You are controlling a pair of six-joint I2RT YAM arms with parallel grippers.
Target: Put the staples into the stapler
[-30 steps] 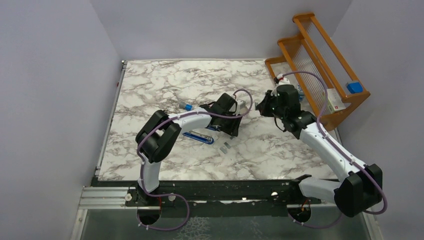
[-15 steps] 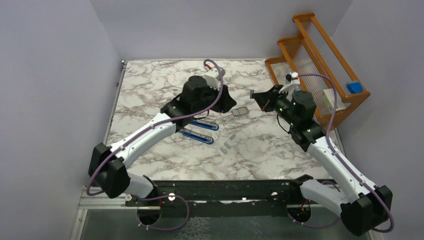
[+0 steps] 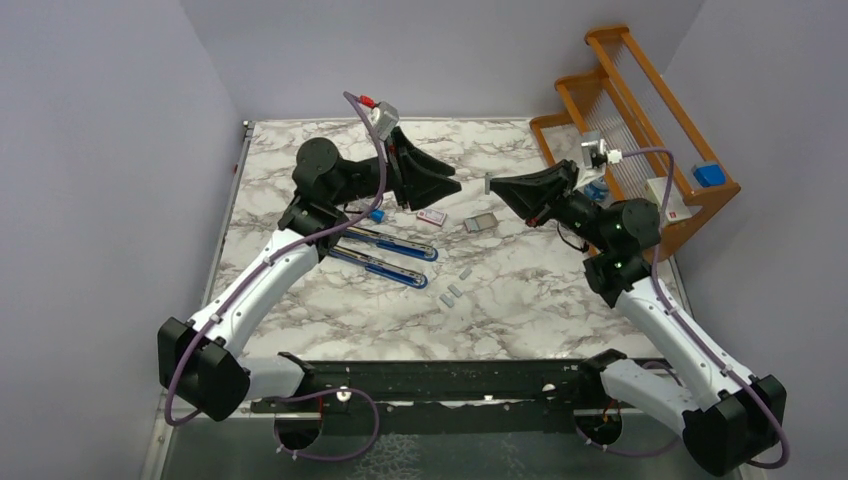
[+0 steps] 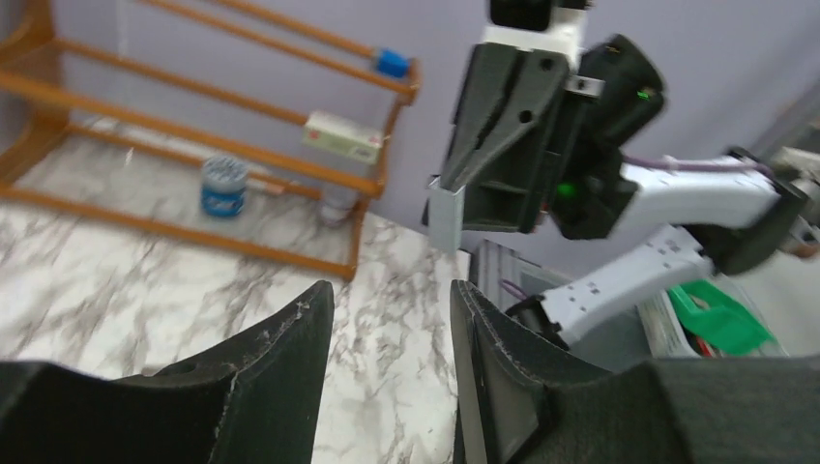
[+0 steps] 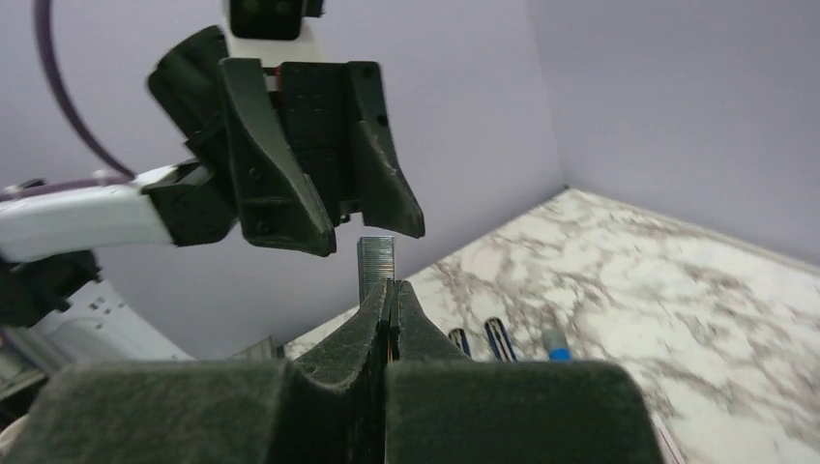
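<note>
The right hand [image 5: 390, 290] is clamped on a staple strip [image 5: 375, 259] that sticks out past its fingertips. It is raised over the far middle of the counter [image 3: 540, 310], facing the left hand [image 4: 392, 288], whose fingers stand apart with nothing between them. The stapler [image 3: 395, 272] lies swung open left of the counter's middle, the white staple box [image 3: 432, 215] just beyond its right end, and a few loose strips [image 3: 455, 292] near that end toward the near edge.
</note>
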